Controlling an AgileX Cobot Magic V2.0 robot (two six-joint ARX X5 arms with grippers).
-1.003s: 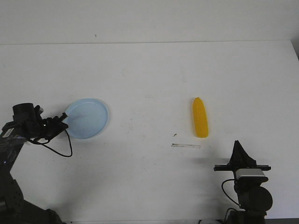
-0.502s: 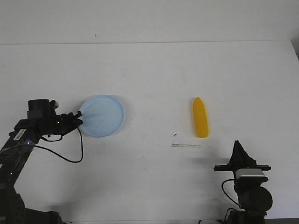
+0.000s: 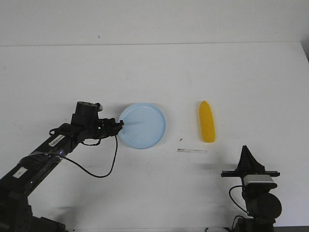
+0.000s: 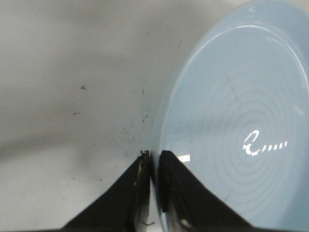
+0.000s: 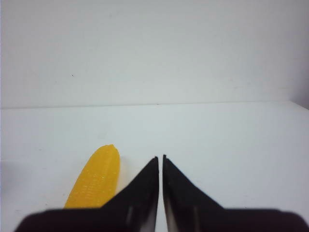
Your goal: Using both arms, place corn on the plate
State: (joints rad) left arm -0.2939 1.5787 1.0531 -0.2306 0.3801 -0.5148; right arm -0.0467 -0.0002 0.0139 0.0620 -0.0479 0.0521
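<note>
We see what looks like a robotics lab or test bench rather than a home: a bare white table (image 3: pixel 154 77) stands against a plain white wall (image 3: pixel 154 19). Two black robot arms with loose black cables reach over it, the left arm (image 3: pixel 53 145) and the right arm (image 3: pixel 256 193). We make out scuff marks and a short strip of tape (image 3: pixel 192 151) on the tabletop.

Corn (image 3: pixel 207 122) right of plate (image 3: pixel 143 125)

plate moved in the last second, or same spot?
Yes. The plate, gripped at its rim by the left pincer, has been carried to the right above the table, closing much of the gap to the corn, which has stayed put.
</note>
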